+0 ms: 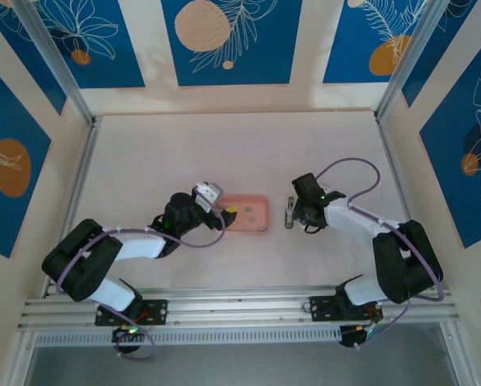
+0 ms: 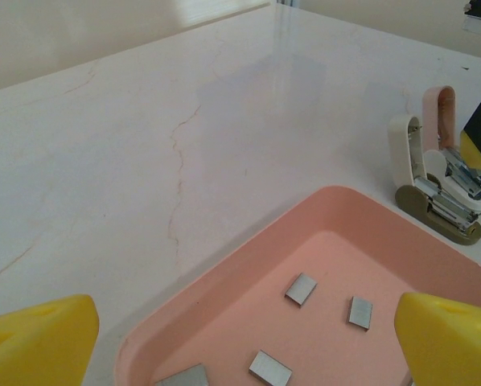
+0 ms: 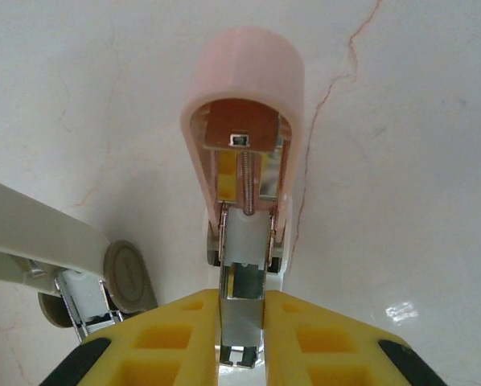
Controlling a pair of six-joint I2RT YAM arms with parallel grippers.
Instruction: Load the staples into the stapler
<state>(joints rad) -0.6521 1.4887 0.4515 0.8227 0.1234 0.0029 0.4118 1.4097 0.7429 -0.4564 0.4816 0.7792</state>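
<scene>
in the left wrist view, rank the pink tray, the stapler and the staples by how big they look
1. pink tray, by far the largest.
2. stapler, though it stands farther from the camera, which shrinks it.
3. staples: the strips in the tray look about alike, so no order among them.

The right claw (image 3: 242,315) pinches the stapler (image 3: 242,80) by its metal magazine, pink lid open above the marbled table (image 3: 417,145).

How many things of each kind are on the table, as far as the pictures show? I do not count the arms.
staples: at least 5
tray: 1
staplers: 2
Total: at least 8
</scene>
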